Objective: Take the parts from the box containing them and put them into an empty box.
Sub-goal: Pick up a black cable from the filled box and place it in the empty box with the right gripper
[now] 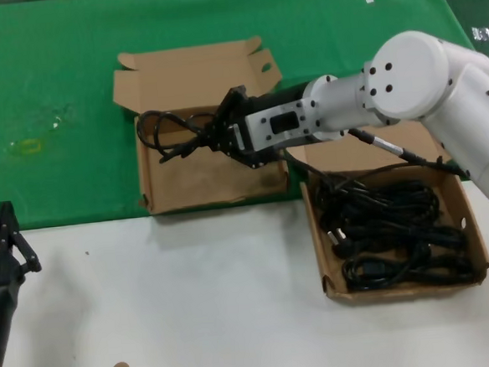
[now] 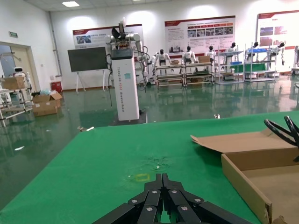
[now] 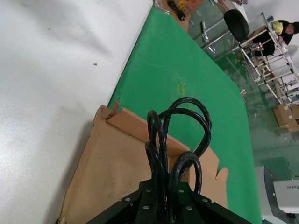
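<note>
At the centre of the head view, the right pincer (image 1: 221,137) is seen closed on a coiled black power cable (image 1: 169,132), held over the squarish empty box (image 1: 210,177), whose tray shows bare cardboard. In the right wrist view the cable loops (image 3: 180,135) rise straight out of the clamped fingers. At lower right of the head view, the long-trayed source box (image 1: 475,243) is noted, holding a tangle of remaining black cables (image 1: 391,240) with plugs.

Handling, as judged: the cable is light, flexible and springy; loops will sag and swing, and the smooth jacket may slip. A hold across several bundled strands near the coil's middle is preferred; a single strand would let the coil unravel and snag its neighbours.

The left pincer (image 1: 1,242) is parked at lower left of the head view over the white bench (image 1: 194,305); its fingers (image 2: 161,198) appear shut, holding nothing.

No brand or label is legible on cables or boxes. Vertical lettering on a white pillar (image 2: 125,84) in the left wrist view is too small to be read.
</note>
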